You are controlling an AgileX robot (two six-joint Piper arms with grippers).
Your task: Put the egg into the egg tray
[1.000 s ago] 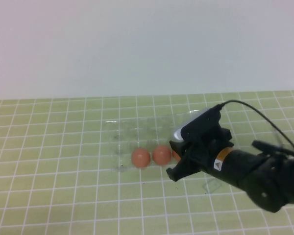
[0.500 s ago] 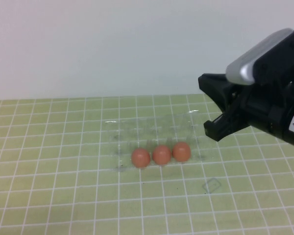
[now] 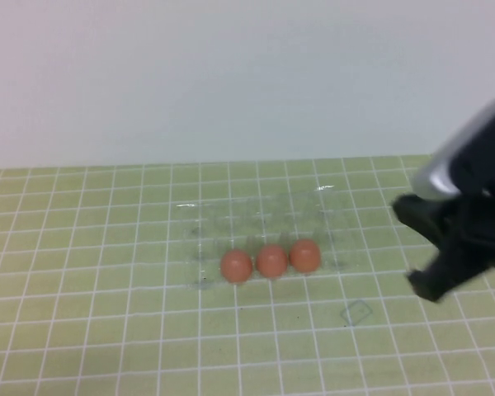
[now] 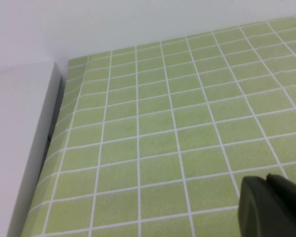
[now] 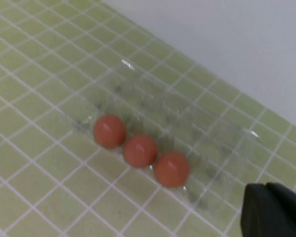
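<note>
Three reddish-brown eggs sit in a row in the front cups of the clear egg tray [image 3: 256, 219]: the left egg [image 3: 237, 266], the middle egg [image 3: 271, 261] and the right egg [image 3: 305, 255]. The right wrist view also shows the eggs [image 5: 140, 150] in the tray [image 5: 187, 113]. My right gripper [image 3: 412, 247] hangs at the right of the tray, clear of it, open and empty. Its dark tip shows in the right wrist view [image 5: 271, 210]. My left gripper [image 4: 271, 207] is over bare green grid mat, out of the high view.
A small clear square scrap [image 3: 356, 312] lies on the mat in front of the tray's right end. A white wall [image 3: 231, 74] runs behind the table. A white panel [image 4: 19, 148] borders the mat in the left wrist view.
My right gripper was around the right egg, then lifted away up and to the right, and now sits farther right and lower. The right egg stays in the tray.
</note>
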